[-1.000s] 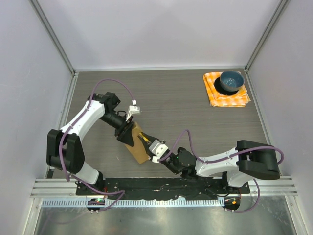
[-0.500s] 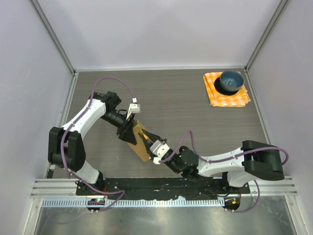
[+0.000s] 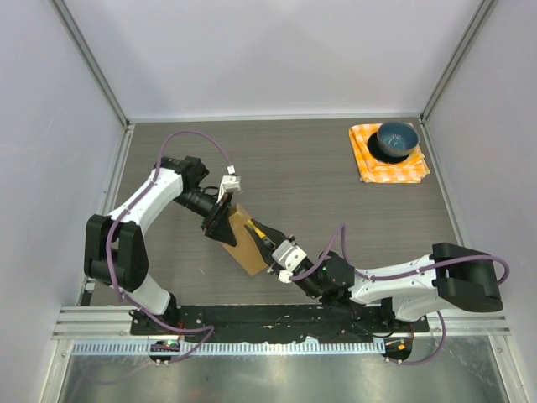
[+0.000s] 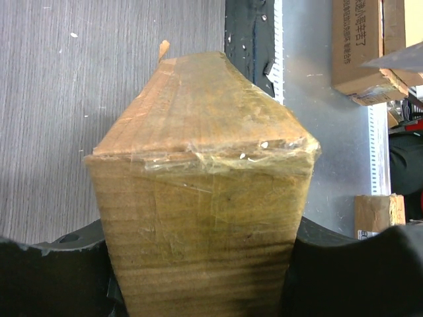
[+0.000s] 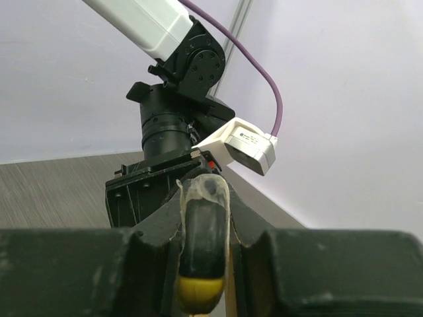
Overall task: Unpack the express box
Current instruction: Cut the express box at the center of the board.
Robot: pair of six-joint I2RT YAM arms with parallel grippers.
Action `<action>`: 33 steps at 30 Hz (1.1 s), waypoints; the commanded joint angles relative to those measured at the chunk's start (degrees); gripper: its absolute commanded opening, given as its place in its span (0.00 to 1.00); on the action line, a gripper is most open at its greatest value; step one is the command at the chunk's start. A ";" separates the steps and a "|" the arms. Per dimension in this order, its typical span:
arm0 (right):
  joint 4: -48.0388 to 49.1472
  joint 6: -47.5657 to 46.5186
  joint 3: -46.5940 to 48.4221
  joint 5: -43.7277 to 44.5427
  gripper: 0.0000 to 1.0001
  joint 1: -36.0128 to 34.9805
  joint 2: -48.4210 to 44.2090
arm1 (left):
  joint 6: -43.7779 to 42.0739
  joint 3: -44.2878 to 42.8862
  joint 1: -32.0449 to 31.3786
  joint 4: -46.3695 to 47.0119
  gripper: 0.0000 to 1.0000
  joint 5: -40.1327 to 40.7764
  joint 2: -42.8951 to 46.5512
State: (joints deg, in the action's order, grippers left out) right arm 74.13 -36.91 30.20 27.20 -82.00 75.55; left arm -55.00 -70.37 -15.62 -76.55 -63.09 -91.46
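The express box (image 3: 243, 245), a plain brown taped carton, is held off the table near the front middle. My left gripper (image 3: 220, 221) is shut on its far end. In the left wrist view the box (image 4: 205, 185) fills the frame between my fingers (image 4: 59, 277), and my left gripper (image 4: 201, 290) clamps its sides. My right gripper (image 3: 275, 248) is shut on a slim black and yellow tool (image 3: 258, 232) whose tip is in the air above the box. In the right wrist view the tool (image 5: 203, 238) stands between my right gripper's (image 5: 201, 271) jaws, pointing at the left wrist (image 5: 175, 132).
A blue bowl (image 3: 396, 138) sits on an orange checked cloth (image 3: 388, 165) in the far right corner. White walls close in three sides. The left wrist view shows the black front rail (image 4: 254, 39) and cardboard cartons (image 4: 360, 39) beyond the table.
The right arm has swung to the right and its gripper with the tool has shifted right and a little farther along the box. The left gripper and box moved slightly right.
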 commanded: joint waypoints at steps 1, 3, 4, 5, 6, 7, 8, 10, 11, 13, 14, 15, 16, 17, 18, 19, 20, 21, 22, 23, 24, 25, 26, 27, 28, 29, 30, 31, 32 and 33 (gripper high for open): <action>19.83 1.22 0.57 0.57 0.01 -0.27 0.74 | -1.69 -2.23 0.24 -18.72 0.00 -4.59 1.90; 20.09 1.13 0.74 0.66 0.01 -0.27 1.00 | -1.51 -1.97 0.24 -18.72 0.00 -4.76 2.42; 20.18 1.13 0.66 0.57 0.01 -0.27 1.09 | -1.34 -1.79 0.24 -18.72 0.00 -4.85 2.51; 20.18 1.13 0.74 0.57 0.01 -0.27 1.01 | -1.33 -1.62 0.24 -18.72 0.00 -4.85 2.69; 20.27 1.22 0.83 0.66 0.01 -0.27 0.92 | -1.33 -1.44 0.24 -18.72 0.00 -5.11 2.86; 20.27 1.31 0.83 0.57 0.01 -0.27 1.00 | -1.25 -1.35 0.24 -18.72 0.00 -5.20 3.30; 20.27 1.31 0.74 0.66 0.01 -0.27 1.00 | -1.07 -1.35 0.24 -18.72 0.00 -5.20 3.48; 20.18 1.49 0.92 0.75 0.01 -0.18 1.18 | -0.81 -1.44 0.24 -18.72 0.00 -5.46 3.92; 20.27 1.57 0.92 1.01 0.01 -0.18 1.53 | -0.72 -1.44 0.24 -18.72 0.00 -5.64 4.01; 20.27 1.84 1.09 1.19 0.01 -0.18 1.88 | -0.37 -1.52 0.24 -18.72 0.00 -5.99 4.36; 20.27 1.92 1.18 1.36 0.01 -0.18 2.32 | -0.37 -1.61 0.24 -18.72 0.00 -5.99 4.62; 20.35 1.84 1.27 1.45 0.01 -0.18 2.41 | -0.37 -1.61 0.15 -18.72 0.00 -5.99 4.80; 20.44 1.84 1.27 1.63 0.01 -0.09 2.67 | -0.19 -1.53 0.15 -18.72 0.00 -6.08 4.89; 20.62 1.84 1.36 1.71 0.01 -0.09 2.85 | -0.11 -1.44 0.06 -18.72 0.00 -5.99 5.24; 20.71 1.84 1.36 1.63 0.01 0.08 2.94 | -0.10 -1.26 -0.11 -18.72 0.00 -6.17 5.41; 20.71 1.92 1.44 1.63 0.01 0.17 2.94 | -0.02 -1.00 -0.20 -18.72 0.00 -5.99 5.59; 20.79 1.92 1.45 1.37 0.01 0.17 3.02 | 0.07 -0.82 -0.38 -18.72 0.00 -5.99 5.77; 20.88 1.92 1.53 1.45 0.01 0.26 2.94 | 0.07 -0.74 -0.38 -18.72 0.00 -6.08 5.94; 20.88 1.92 1.62 1.19 0.01 0.26 2.94 | 0.07 -0.56 -0.38 -18.72 0.00 -6.08 6.03; 20.97 1.92 1.62 1.19 0.01 0.17 2.94 | 0.07 -0.56 -0.47 -18.72 0.00 -6.08 6.03; 20.97 1.92 1.71 1.01 0.01 0.26 2.85 | 0.07 -0.47 -0.47 -18.72 0.00 -6.08 6.12; 20.97 1.84 1.80 0.92 0.01 0.26 2.85 | 0.16 -0.47 -0.47 -18.63 0.00 -6.08 6.21; 20.97 1.92 1.80 0.84 0.01 0.26 2.85 | 0.16 -0.47 -0.47 -18.72 0.00 -6.08 6.12; 20.97 1.84 1.80 0.84 0.01 0.35 2.94 | 0.25 -0.56 -0.47 -18.72 0.00 -6.25 6.12; 20.97 1.92 1.80 0.84 0.01 0.35 3.02 | 0.25 -0.56 -0.47 -18.72 0.00 -6.34 6.21; 20.97 1.92 1.80 0.84 0.01 0.35 3.03 | 0.33 -0.47 -0.47 -18.72 0.00 -6.52 6.38; 20.97 1.84 1.88 0.84 0.01 0.35 3.29 | 0.25 -0.47 -0.55 -18.72 0.00 -6.52 6.56; 20.97 1.84 1.88 0.92 0.01 0.35 3.38 | 0.25 -0.47 -0.56 -18.72 0.00 -6.52 6.65; 21.06 1.75 1.97 0.75 0.01 0.26 3.29 | 0.33 -0.38 -0.64 -18.72 0.00 -6.52 6.73; 21.06 1.66 2.06 0.66 0.01 0.35 3.29 | 0.42 -0.30 -0.64 -18.72 0.00 -6.52 6.73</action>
State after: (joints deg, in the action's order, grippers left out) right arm 74.63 -36.07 30.35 27.94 -81.91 78.41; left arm -54.43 -70.37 -15.77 -76.55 -65.10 -87.46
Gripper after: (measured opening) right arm 0.229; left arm 0.551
